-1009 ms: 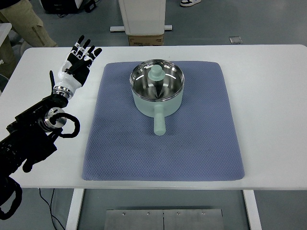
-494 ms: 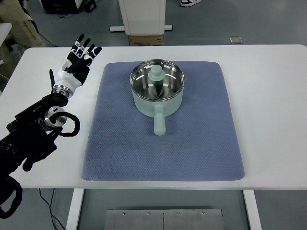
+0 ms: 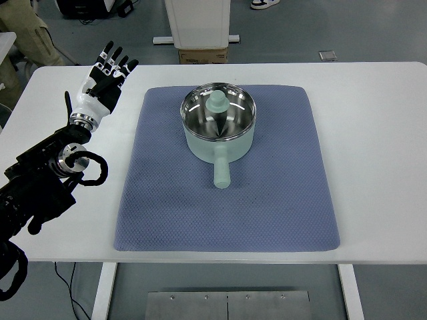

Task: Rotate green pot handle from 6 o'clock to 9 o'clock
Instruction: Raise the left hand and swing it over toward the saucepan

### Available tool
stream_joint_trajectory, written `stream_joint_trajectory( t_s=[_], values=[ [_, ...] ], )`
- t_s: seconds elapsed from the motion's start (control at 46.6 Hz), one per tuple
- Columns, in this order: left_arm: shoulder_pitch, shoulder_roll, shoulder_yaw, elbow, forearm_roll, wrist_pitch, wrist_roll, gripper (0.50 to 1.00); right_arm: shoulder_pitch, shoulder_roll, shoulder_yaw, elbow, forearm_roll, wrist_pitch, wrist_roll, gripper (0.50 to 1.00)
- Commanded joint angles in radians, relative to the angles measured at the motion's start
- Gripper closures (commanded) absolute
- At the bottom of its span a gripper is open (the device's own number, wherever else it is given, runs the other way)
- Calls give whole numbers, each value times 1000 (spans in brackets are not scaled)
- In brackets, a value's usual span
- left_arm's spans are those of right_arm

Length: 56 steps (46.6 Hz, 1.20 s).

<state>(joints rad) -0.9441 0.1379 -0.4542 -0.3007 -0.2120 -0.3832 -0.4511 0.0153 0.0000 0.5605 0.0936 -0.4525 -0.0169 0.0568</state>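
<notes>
The left robot hand [image 3: 100, 87] was seen over the bare white worktop [image 3: 373, 120], well to the left of the blue mat [image 3: 267, 207], with its fingers spread wide and nothing held. Compared with a second earlier, it had been shifted slightly further left and toward the far edge of the worktop, so it had been carried away from the pot rather than toward it. From this it was judged that no approach to the handle had yet been begun and that the whole turn was still to be made.

The green pot [image 3: 219, 127] was found unchanged near the far middle of the mat, with its handle [image 3: 221, 171] pointing straight toward the robot's side, at six o'clock. A small pale green knob [image 3: 217, 101] was seen inside the shiny bowl; whether it belonged to a lid resting in the pot could not be made out.

The right arm was not shown at all. The left arm's lower part was cut off by the picture's left edge, and its dark links [image 3: 40, 187] were hard to tell apart. At the top left corner only part of a person's trousers [image 3: 27, 33] was shown, and a box [image 3: 202, 55] beyond the worktop was partly hidden by its far edge.
</notes>
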Motion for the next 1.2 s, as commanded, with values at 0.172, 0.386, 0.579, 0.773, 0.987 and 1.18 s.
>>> stream_joint_trajectory(
  t_s=[0.172,0.386,0.579,0.773,0.987,1.18],
  values=[
    [-21,42,0,-1,2,-10,0,500,0,0,1,0,0,0,0,500],
    [-62,71,0,-3,39,-13,-1,500,0,0,1,0,0,0,0,500],
    [-88,86,2,-27,68,-13,-1,500,0,0,1,0,0,0,0,500],
    [-90,130,2,-106,98,-11,-1,500,0,0,-1,0,0,0,0,500],
    [-107,178,2,-189,125,-5,-3,500,0,0,1,0,0,0,0,500],
    [-131,192,2,-207,125,-2,-3,500,0,0,-1,0,0,0,0,500]
  ],
)
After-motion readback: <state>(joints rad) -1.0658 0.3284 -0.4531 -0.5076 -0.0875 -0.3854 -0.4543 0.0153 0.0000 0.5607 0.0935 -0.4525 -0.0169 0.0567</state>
